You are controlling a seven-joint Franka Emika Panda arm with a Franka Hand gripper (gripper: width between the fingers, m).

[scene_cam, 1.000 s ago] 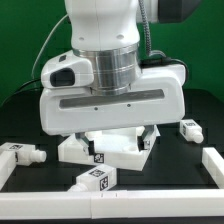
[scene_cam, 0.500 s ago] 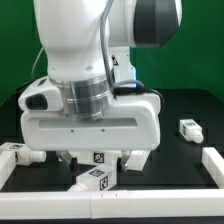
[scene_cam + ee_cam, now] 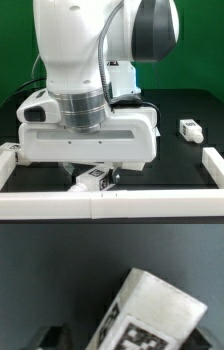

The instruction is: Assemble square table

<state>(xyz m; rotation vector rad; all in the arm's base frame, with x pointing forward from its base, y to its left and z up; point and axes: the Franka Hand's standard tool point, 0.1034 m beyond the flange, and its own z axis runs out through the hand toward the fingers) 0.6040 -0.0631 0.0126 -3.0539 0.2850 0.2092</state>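
Note:
My gripper's broad white hand point(image 3: 90, 140) hangs low over the front of the black table. Its fingers reach down around a stubby white leg point(image 3: 92, 180) with a black-and-white tag that lies near the front border. In the wrist view this leg point(image 3: 150, 314) lies slanted between my dark fingertips point(image 3: 55, 336), with a gap beside it, so my gripper point(image 3: 135, 339) is open. A second leg point(image 3: 188, 128) lies at the exterior view's right. A third leg point(image 3: 8, 150) shows partly at the left edge. The square panel is hidden behind my hand.
A long white border bar point(image 3: 212, 162) lies at the exterior view's right. Another border bar point(image 3: 110, 194) runs along the front edge of the table. The arm's body fills the middle of the exterior view.
My hand has moved to the exterior view's left and forward and down. It has left the square panel, now hidden, and come over the front leg.

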